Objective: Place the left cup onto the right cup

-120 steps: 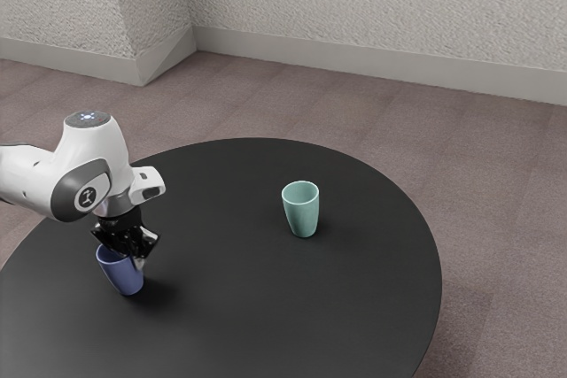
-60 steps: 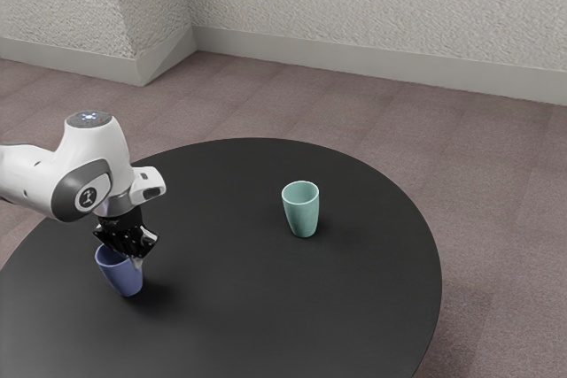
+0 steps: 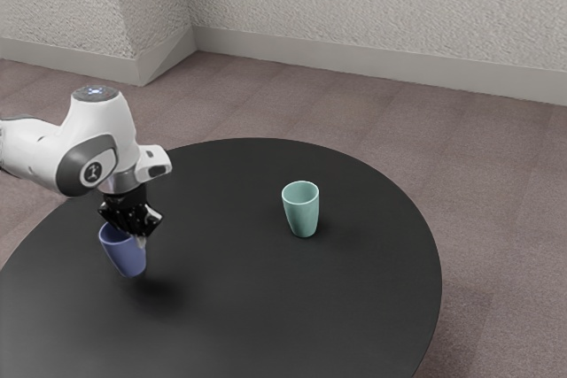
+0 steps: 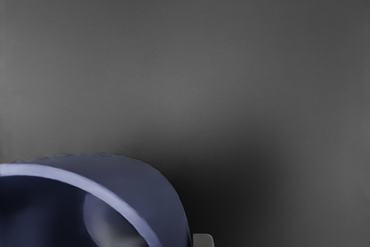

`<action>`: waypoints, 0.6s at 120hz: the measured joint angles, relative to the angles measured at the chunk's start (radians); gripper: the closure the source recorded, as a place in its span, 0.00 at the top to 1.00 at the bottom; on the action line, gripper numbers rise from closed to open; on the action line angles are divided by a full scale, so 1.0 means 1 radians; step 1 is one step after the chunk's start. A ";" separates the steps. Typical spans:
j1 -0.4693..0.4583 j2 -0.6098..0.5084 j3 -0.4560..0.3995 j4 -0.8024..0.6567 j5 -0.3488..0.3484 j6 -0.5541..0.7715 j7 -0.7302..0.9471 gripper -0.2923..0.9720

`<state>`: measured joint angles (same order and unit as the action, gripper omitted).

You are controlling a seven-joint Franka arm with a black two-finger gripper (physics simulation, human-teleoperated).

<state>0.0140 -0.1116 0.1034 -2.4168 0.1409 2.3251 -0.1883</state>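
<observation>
A blue cup (image 3: 124,253) hangs a little above the black round table (image 3: 266,307) at the exterior view's left, tilted slightly, with a shadow under it. My gripper (image 3: 129,231) is shut on its rim. The wrist view has the blue cup's rim and wall (image 4: 124,192) large and blurred just under the hand, over the dark tabletop. A teal cup (image 3: 301,208) stands upright near the table's middle, well off toward the exterior view's right of the blue one.
The table's edge curves close behind my arm at the exterior view's left. Brown carpet floor (image 3: 478,157) surrounds the table, with a textured wall and white baseboard (image 3: 372,59) at the back.
My gripper has risen with the blue cup, lifting it off the tabletop, and shifted slightly toward the exterior view's right. The teal cup has not moved.
</observation>
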 joint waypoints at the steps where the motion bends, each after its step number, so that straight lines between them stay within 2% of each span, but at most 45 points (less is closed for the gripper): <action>1: 0.001 0.000 -0.002 0.008 0.000 -0.005 0.000 0.15; 44: 0.000 0.031 -0.086 0.229 0.002 -0.183 0.003 0.15; 72: -0.013 0.120 -0.101 0.367 -0.006 -0.245 0.020 0.15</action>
<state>0.0012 0.0085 0.0024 -2.0495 0.1346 2.0804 -0.1685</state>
